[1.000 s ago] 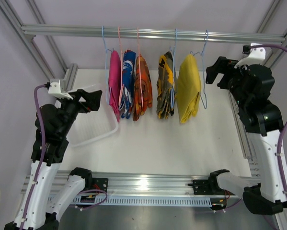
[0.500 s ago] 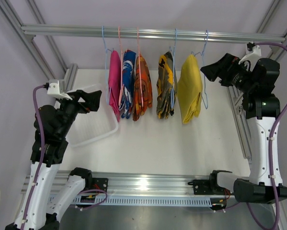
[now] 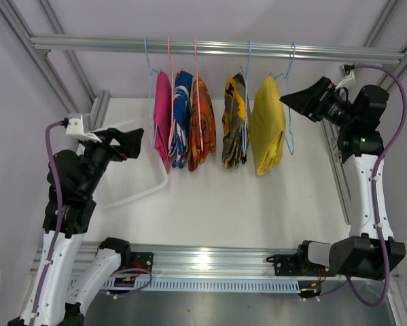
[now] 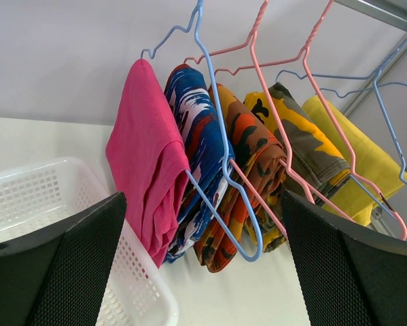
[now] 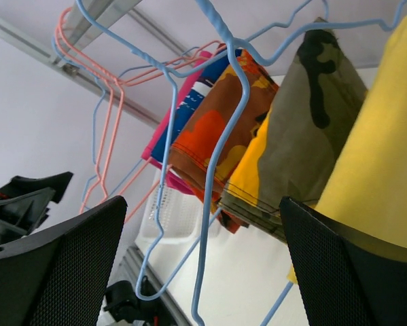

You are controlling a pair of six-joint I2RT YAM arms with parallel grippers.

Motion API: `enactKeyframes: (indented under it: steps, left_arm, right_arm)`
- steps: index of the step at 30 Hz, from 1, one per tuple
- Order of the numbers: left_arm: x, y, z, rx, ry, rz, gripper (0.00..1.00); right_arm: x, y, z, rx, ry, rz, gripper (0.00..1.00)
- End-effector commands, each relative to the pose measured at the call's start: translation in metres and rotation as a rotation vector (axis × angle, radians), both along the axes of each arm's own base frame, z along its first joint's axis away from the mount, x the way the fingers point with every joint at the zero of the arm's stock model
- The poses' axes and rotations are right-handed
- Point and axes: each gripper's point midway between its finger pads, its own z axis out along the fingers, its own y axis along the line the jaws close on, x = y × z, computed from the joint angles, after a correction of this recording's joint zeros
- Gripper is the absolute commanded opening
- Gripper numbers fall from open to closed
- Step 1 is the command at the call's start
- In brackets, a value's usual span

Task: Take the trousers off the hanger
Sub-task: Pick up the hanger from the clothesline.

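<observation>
White table (image 3: 257, 204) under trousers (image 3: 202, 122); basket (image 4: 26, 197) mesh plainest in left wrist view.

Along the rail (image 3: 217, 49) I see five pairs on wire hangers (image 3: 290, 139), running from its left end to its right: magenta pink pair (image 3: 162, 119), blue-and-white pair (image 3: 182, 112), orange camouflage pair (image 3: 203, 122), yellow-and-dark camouflage pair (image 3: 233, 122), plain yellow pair (image 3: 267, 125). Below the rail's left end my left gripper (image 3: 136, 138) hovers above a white basket (image 3: 132, 185), near the pink pair but apart from it. Below the rail's right end my right gripper (image 3: 289, 100) points at the yellow pair without touching it.
</observation>
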Motion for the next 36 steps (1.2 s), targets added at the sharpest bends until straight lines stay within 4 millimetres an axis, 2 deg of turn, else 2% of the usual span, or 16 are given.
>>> enactKeyframes:
  steps: [1,8,16,19,22,30,32,36]
  left_arm:
    - [-0.002,0.002,0.010,0.003,-0.035,-0.002,1.00]
    - [-0.002,0.001,0.011,-0.003,-0.038,-0.014,0.99]
    - [-0.001,0.000,0.010,-0.010,-0.032,-0.026,1.00]
    - [-0.002,0.000,0.010,-0.012,-0.035,-0.029,1.00]
    - [-0.002,-0.001,0.011,-0.012,-0.035,-0.032,1.00]
    - [-0.003,-0.003,0.011,-0.012,-0.036,-0.044,0.99]
    - [-0.003,-0.002,0.011,-0.014,-0.037,-0.038,0.99]
    - [-0.004,-0.003,0.012,-0.014,-0.039,-0.046,0.99]
  right_arm:
    - [-0.003,0.009,0.016,0.062,-0.056,0.096,0.99]
    - [0.006,0.012,0.010,0.115,-0.058,0.152,0.97]
    - [0.007,0.013,0.009,0.134,-0.061,0.172,0.80]
    - [0.008,0.014,0.011,0.148,-0.061,0.183,0.77]
    - [0.008,0.015,0.011,0.159,-0.059,0.196,0.68]
    - [0.012,0.015,0.001,0.173,-0.039,0.196,0.64]
    - [0.012,0.015,0.002,0.186,-0.042,0.202,0.59]
    - [0.012,0.017,-0.001,0.196,-0.037,0.217,0.56]
